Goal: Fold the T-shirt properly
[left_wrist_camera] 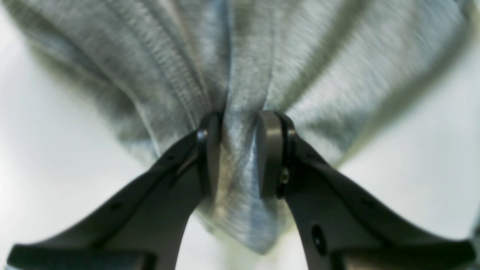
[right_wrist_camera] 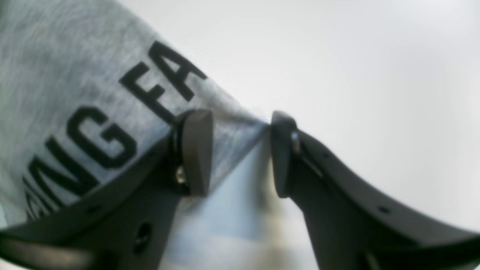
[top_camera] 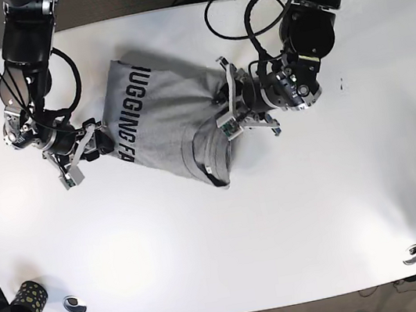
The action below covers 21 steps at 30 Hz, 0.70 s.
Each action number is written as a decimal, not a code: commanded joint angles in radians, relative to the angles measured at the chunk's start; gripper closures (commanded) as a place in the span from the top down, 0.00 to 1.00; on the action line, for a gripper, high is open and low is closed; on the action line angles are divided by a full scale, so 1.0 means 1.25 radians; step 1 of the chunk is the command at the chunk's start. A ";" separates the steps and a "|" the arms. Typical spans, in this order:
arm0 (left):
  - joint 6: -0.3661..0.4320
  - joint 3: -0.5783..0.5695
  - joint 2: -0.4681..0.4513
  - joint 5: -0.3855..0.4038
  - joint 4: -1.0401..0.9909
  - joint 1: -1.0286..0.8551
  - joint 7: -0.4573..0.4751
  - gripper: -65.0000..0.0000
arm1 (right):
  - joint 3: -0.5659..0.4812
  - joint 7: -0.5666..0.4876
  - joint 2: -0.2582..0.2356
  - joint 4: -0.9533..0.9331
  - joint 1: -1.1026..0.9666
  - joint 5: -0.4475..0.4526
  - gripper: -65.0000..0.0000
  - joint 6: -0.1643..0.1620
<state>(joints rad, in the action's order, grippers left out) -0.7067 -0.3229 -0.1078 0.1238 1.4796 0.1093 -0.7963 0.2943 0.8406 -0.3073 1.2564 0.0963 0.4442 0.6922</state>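
T-shirt (left_wrist_camera: 240,56) between left claw (left_wrist_camera: 238,153) pads

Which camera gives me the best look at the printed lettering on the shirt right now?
The right wrist view: the black lettering is in the left part of the frame, large, on the T-shirt. The base view shows more of the line, but small. The left wrist view shows only bunched grey fabric in the left gripper, no print.

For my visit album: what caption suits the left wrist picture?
Left tool pinching a bunched fold of the grey T-shirt above the white table.
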 commanded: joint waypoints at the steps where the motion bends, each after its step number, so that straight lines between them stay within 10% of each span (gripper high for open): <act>1: 0.007 0.005 -0.026 -0.003 -0.021 0.041 0.002 0.22 | 0.003 0.001 -0.011 0.020 -0.009 0.001 0.36 0.005; 8: 0.007 0.005 -0.090 0.005 -0.055 0.119 0.002 0.22 | -0.009 0.003 0.027 0.140 -0.084 0.000 0.36 0.005; 21: 0.007 0.130 -0.086 0.003 0.085 0.143 -0.046 0.23 | -0.280 0.007 0.088 0.309 -0.144 -0.001 0.36 0.005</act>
<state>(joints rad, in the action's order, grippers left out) -0.7006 -0.1783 -0.2146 0.1238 1.5585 0.2668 -0.8467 -0.0261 0.8715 -0.2005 1.6161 -0.0998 0.4236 0.6922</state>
